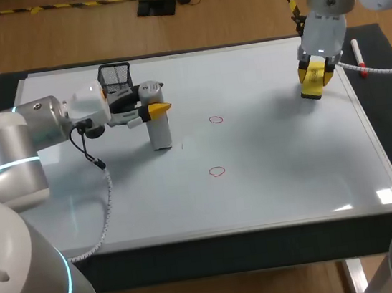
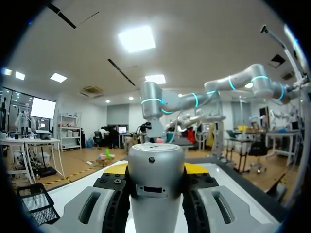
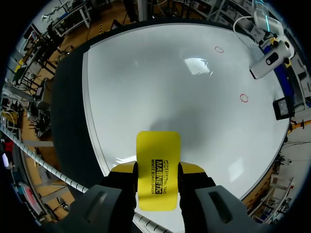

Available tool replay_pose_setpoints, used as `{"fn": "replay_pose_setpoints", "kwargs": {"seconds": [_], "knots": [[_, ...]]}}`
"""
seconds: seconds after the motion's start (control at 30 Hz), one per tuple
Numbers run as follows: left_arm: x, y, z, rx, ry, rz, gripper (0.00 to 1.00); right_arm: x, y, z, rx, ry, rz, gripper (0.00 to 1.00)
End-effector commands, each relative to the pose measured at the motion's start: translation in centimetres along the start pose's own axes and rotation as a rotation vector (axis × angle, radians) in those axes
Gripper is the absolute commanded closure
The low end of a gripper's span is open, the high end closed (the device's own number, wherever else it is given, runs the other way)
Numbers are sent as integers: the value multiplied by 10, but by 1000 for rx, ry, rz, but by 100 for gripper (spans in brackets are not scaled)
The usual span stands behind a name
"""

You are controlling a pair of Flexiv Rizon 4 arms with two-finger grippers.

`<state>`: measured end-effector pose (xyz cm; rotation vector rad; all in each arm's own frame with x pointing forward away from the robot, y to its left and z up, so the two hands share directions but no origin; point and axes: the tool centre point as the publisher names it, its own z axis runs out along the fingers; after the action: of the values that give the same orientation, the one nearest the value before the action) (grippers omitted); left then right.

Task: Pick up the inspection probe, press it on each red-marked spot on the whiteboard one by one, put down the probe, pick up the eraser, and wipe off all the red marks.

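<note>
The inspection probe [image 1: 159,128], a grey-white cylinder, stands upright on the whiteboard [image 1: 281,186], left of the marks. My left gripper [image 1: 151,110] is shut on it from the side; in the left wrist view the probe [image 2: 155,177] fills the gap between the fingers of that gripper [image 2: 155,169]. Two red circles [image 1: 216,120] [image 1: 217,172] sit mid-board, and both red circles [image 3: 219,49] [image 3: 244,98] show in the right wrist view. My right gripper [image 1: 314,75] is shut on the yellow eraser [image 1: 311,85], held near the board's far right edge. The eraser [image 3: 158,170] juts from between the fingers of the right gripper [image 3: 158,171], its shadow on the board.
A black mesh pen holder [image 1: 114,75] stands at the board's far left, just behind the left gripper. A red-capped marker [image 1: 358,56] lies on the dark mat right of the board. The left arm's cable [image 1: 106,187] hangs over the board's left part.
</note>
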<state>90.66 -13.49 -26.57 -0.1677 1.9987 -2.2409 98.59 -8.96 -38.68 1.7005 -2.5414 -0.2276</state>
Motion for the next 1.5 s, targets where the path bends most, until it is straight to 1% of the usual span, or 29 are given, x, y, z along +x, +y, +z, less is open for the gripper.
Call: {"fn": "replay_pose_setpoints", "kwargs": {"seconds": [0.03,0.13,0.3,0.43,0.63,0.77,0.97,1.5], "knots": [[0,-1,-1,-1,-1,2,100,0,-1,-1,1,4,-2,100],[1,-4,-1,-2,-4,6,100,0,-1,-1,1,4,-2,100],[0,-16,-6,-6,-16,15,100,0,-1,-1,1,4,-2,100],[-5,-31,-15,-12,-30,29,100,0,-1,-1,1,4,-2,100],[-15,-50,-37,-19,-45,46,100,0,-1,-1,1,4,-2,100],[-23,-62,-57,-19,-51,62,100,0,-1,-1,1,4,-2,100],[-30,-74,-93,-16,-89,82,100,0,-1,-1,1,4,-2,100],[-41,-90,-188,-12,-207,111,100,0,-1,-1,1,4,-2,100]]}}
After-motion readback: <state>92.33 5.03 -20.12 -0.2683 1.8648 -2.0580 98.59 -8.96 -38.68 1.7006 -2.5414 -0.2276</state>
